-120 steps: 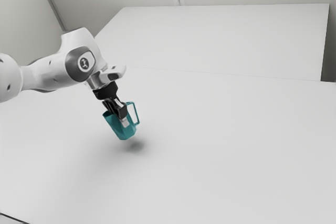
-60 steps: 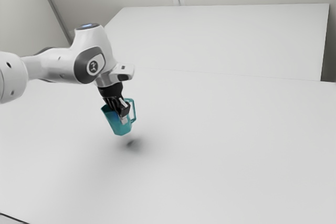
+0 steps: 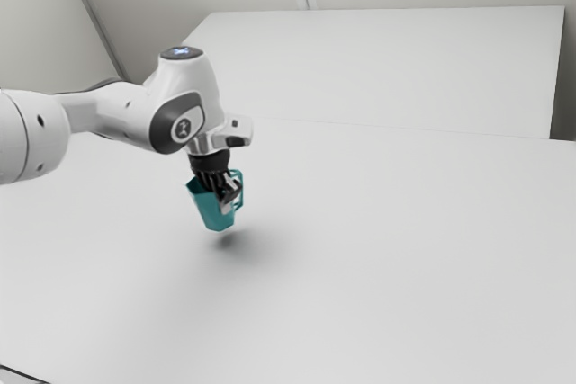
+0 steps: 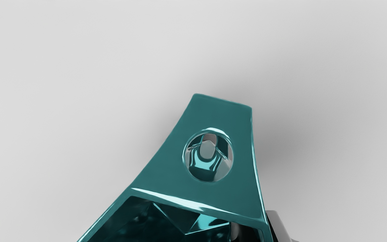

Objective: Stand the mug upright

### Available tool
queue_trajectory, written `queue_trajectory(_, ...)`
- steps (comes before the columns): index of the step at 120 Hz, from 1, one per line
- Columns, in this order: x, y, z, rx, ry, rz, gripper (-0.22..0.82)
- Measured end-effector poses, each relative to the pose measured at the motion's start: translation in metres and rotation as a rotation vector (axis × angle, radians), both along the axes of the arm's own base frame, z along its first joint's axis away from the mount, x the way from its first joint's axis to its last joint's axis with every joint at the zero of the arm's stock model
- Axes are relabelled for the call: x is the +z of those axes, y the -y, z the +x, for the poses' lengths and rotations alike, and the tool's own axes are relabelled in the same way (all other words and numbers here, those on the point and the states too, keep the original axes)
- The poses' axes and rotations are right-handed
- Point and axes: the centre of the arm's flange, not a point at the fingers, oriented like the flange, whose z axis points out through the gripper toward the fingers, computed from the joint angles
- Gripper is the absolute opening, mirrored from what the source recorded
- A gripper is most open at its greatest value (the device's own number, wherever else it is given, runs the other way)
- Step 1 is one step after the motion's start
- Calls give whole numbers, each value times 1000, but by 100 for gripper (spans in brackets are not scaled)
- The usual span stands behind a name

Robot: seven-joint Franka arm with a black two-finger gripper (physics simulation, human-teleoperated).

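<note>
The tool grips the teal mug by its wall. It hangs tilted beneath the tool, above the worktop.

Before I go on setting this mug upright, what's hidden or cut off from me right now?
- Underside of the mug: exterior view, hidden by its own wall.
- Part of the handle: exterior view, behind the gripper.
- Near part of the mug's rim: wrist view, cut off by the bottom edge.
- The arm's base: exterior view, past the left edge.
</note>
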Motion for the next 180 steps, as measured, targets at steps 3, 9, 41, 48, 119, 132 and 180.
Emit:
queue_trajectory(3, -1, 2, 0, 0, 2, 1, -14)
queue_trajectory(9, -2, 6, 1, 0, 10, 3, -14)
queue_trajectory(41, -6, 4, 8, 24, 60, 16, -14)
queue_trajectory(48, -9, 2, 9, 34, 59, 20, -14)
queue_trajectory(119, -39, 3, 15, 75, 31, 44, -14)
queue_trajectory(132, -42, 3, 15, 82, 29, 48, -14)
queue_trajectory(180, -51, 2, 17, 102, 23, 54, -14)
